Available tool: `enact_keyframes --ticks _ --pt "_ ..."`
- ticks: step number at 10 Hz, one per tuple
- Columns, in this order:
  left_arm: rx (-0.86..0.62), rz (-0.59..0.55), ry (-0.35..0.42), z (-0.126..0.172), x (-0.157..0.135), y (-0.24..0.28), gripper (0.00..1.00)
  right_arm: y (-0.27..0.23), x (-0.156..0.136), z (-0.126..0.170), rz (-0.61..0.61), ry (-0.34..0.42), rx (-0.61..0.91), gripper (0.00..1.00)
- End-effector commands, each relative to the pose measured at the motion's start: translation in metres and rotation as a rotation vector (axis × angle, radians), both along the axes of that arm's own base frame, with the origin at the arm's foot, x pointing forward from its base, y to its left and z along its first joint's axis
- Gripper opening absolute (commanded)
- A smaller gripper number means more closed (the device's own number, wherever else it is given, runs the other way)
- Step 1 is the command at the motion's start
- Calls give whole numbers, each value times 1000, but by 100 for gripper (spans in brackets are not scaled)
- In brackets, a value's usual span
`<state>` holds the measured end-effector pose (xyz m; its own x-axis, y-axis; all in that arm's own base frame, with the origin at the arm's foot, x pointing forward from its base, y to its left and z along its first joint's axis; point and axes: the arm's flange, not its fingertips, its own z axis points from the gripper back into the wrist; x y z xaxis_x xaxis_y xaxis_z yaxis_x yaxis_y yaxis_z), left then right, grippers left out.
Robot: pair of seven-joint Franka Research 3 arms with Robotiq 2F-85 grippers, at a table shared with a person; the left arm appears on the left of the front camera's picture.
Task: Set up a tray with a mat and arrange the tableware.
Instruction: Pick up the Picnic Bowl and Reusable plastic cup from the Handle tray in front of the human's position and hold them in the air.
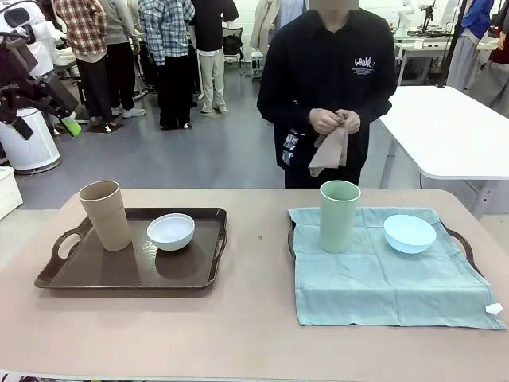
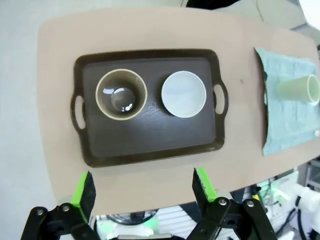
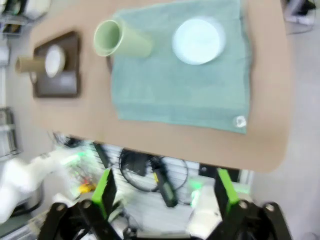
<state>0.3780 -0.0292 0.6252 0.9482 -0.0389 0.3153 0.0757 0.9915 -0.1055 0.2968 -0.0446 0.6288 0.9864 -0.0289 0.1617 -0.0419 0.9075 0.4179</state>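
Left pincer (image 2: 142,176) wide and empty, high over worktop (image 1: 254,338), right pincer (image 3: 165,176) wide and empty too, tan cup (image 1: 105,215) and white bowl (image 1: 171,231) on bare left tray (image 1: 119,274), green cup (image 1: 339,215) and blue bowl (image 1: 409,233) on mat (image 1: 382,278) over right tray (image 1: 464,246), person's hands (image 1: 334,121) beyond holding cloth (image 1: 329,151)

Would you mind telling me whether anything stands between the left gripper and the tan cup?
Nothing visible does: the left gripper hangs open above the table, the tan cup apart from the white bowl.
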Motion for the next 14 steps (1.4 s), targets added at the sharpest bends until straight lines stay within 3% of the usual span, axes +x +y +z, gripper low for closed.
enact_keyframes --ticks 1,2,3,4,5,6,7,8,10,11,12,13,14 --pt "-316 -39 28 2 19 40 100 -44 23 11 132 55 444 100" --pt "-546 -83 74 -4 29 68 100 -79 30 8 123 115 696 100" --pt "-794 -164 95 -6 28 96 100 -111 30 3 121 121 882 100" --pt "-1037 -199 60 -5 26 125 100 -136 28 -3 110 95 1015 100" --pt "-1179 -190 1 -8 21 140 100 -145 26 -13 15 92 973 100" --pt "-592 -78 -29 -12 22 107 100 -116 17 -5 85 -5 645 100" --pt "-592 -78 -29 -12 22 107 100 -116 17 -5 85 -5 645 100" --pt "-771 -102 -59 -12 16 142 100 -149 16 -17 65 17 820 100" --pt "-898 47 -72 -6 18 138 100 -160 38 -34 -334 39 730 100" --pt "-963 160 -76 -19 21 151 100 -170 41 -52 -471 -2 637 100" --pt "-973 291 -19 -38 27 162 100 -174 41 -63 -476 32 606 100" --pt "-914 438 113 -54 34 170 100 -176 39 -76 -463 92 588 100" --pt "-881 486 180 -61 37 175 100 -176 38 -83 -441 137 605 100"
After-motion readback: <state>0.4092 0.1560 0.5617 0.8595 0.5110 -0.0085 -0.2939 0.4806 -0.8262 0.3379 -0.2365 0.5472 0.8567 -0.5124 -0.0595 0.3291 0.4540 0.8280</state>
